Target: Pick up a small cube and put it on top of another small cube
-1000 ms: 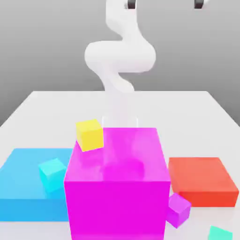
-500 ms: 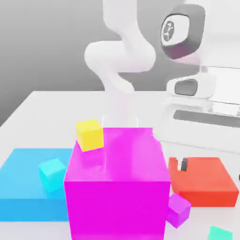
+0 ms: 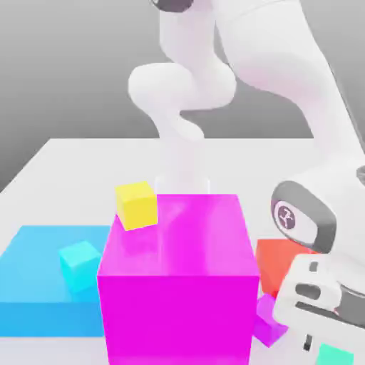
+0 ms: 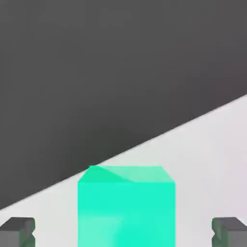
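Observation:
The small mint-green cube (image 4: 126, 205) rests on the white table, and in the exterior view the same cube (image 3: 335, 354) peeks out at the bottom right corner. My gripper (image 4: 123, 232) straddles it. One dark fingertip (image 4: 17, 231) stands on each side, with a gap to the cube's faces, so the jaws are open and hold nothing. The white hand (image 3: 319, 303) hangs low over that corner. The small yellow cube (image 3: 136, 204) sits on the top left corner of the big magenta block (image 3: 178, 285).
A flat blue slab (image 3: 36, 285) at the exterior view's left carries a small turquoise cube (image 3: 78, 264). A red slab (image 3: 279, 262) and a small purple cube (image 3: 265, 322) lie right of the magenta block, both partly hidden by my hand.
The arm has swung down to the exterior view's lower right, bringing the hand low over the mint-green cube. None of the cubes has moved.

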Controlling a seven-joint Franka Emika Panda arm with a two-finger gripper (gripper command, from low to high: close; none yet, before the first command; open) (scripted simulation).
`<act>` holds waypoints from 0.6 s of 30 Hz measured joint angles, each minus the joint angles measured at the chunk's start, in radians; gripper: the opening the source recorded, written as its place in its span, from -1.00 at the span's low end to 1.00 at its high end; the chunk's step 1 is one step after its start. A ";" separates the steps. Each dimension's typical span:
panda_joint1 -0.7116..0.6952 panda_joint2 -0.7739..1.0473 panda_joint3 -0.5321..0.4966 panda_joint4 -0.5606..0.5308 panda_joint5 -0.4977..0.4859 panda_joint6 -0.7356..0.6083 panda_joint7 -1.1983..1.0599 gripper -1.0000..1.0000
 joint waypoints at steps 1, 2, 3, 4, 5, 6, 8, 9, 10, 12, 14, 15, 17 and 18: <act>0.000 0.000 0.000 0.000 0.000 0.000 0.000 -1.00; 0.000 0.000 0.000 0.000 0.000 0.001 0.000 -1.00; 0.000 0.000 0.000 0.000 0.000 0.002 0.000 -1.00; 0.000 0.000 0.000 0.000 0.001 0.003 0.000 -1.00; 0.006 0.014 -0.007 0.003 -0.005 0.012 0.004 -1.00; 0.001 0.001 -0.001 0.000 0.000 0.003 0.000 -1.00; -0.018 -0.059 0.025 -0.016 0.029 -0.041 -0.020 -1.00; -0.028 -0.095 0.038 -0.025 0.047 -0.068 -0.033 -1.00; -0.044 -0.119 0.049 -0.026 0.059 -0.082 -0.060 -1.00; -0.068 -0.146 0.062 -0.011 0.071 -0.124 -0.117 -1.00; -0.086 -0.168 0.073 0.011 0.082 -0.177 -0.174 -1.00; -0.094 -0.178 0.077 0.022 0.089 -0.205 -0.203 -1.00; -0.115 -0.198 0.092 0.045 0.103 -0.258 -0.263 -1.00; -0.122 -0.211 0.094 0.055 0.114 -0.286 -0.295 -1.00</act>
